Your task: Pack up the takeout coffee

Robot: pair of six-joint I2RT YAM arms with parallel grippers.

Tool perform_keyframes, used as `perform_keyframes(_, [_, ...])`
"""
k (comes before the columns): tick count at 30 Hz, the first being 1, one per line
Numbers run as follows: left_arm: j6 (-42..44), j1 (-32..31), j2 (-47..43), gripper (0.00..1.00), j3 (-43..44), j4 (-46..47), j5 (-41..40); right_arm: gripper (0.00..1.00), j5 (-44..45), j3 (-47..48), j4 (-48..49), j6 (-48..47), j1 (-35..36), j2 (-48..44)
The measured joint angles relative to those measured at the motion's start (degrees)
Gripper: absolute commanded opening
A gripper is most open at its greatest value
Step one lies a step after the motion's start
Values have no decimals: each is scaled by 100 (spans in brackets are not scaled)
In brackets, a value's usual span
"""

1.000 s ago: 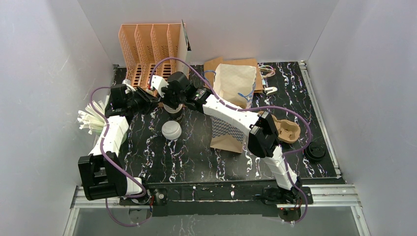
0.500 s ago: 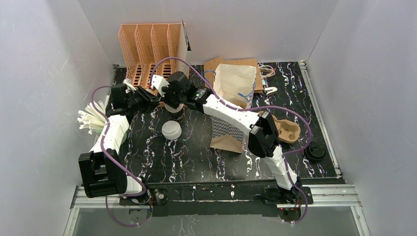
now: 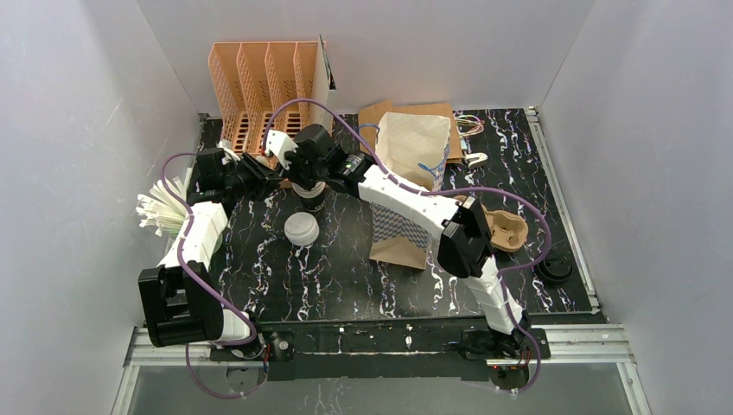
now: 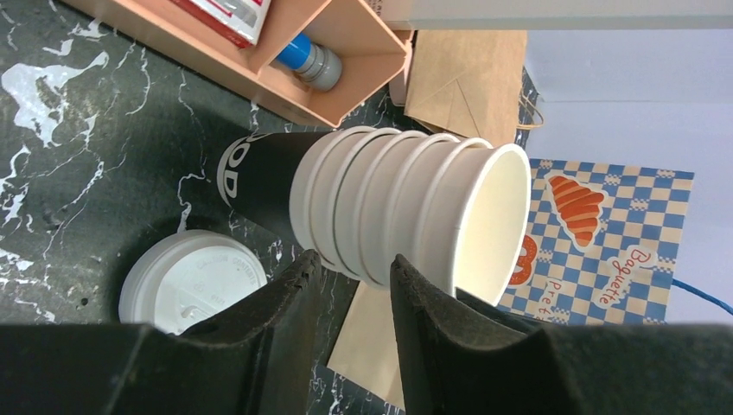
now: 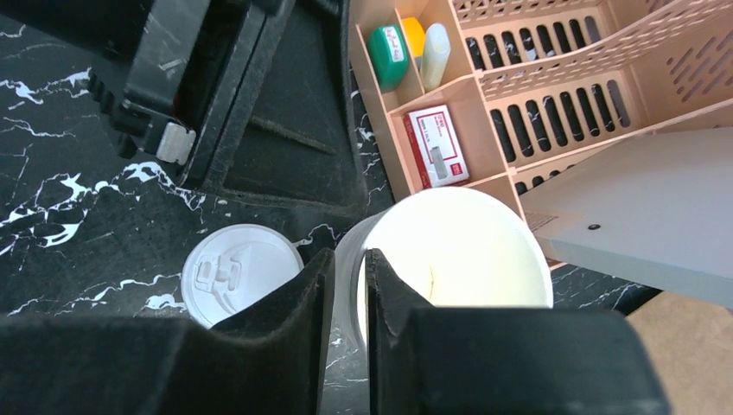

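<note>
A nested stack of white paper cups (image 3: 309,192) stands in a black cup (image 4: 255,186) at the back left of the table. My right gripper (image 3: 298,173) straddles the top cup's (image 5: 458,251) wall from above, one finger inside and one outside. The right gripper (image 5: 350,259) is open by a narrow gap. My left gripper (image 3: 264,179) comes from the left. In the left wrist view the left gripper (image 4: 353,259) is open, its tips at the side of the cup stack (image 4: 406,207). A white lid (image 3: 301,229) lies beside the stack. The brown pulp tray (image 3: 506,229) lies at the right.
An orange desk organizer (image 3: 268,86) stands right behind the stack. A checked paper bag (image 3: 398,233) and brown bags (image 3: 415,143) lie in the middle. White straws (image 3: 160,207) stick out at the left edge. A black lid (image 3: 553,268) lies at the far right.
The right gripper's jaws have eased apart on the top cup's wall. Both arms have barely moved, and the cup stack and lid stay in place.
</note>
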Motion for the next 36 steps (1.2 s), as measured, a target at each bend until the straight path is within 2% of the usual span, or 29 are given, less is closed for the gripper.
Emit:
perform_keyframes(7, [-7,-28,15,33,0,-131,-66,31,46,0,63,-11,0,-195])
perform_keyframes(11, [-24,-48,15,36,2,-175,-63,44,114,0,68,-11,0,-219])
perform_keyframes(19, [-46,-70,-9,38,4,-212,-68,41,229,-9,52,-26,0,-219])
perform_keyframes(28, [-74,-70,-9,39,26,-216,-59,45,367,-9,48,-28,-2,-219])
perform_keyframes(36, [-109,-70,-11,39,50,-216,-15,45,385,-9,31,-31,-28,-219])
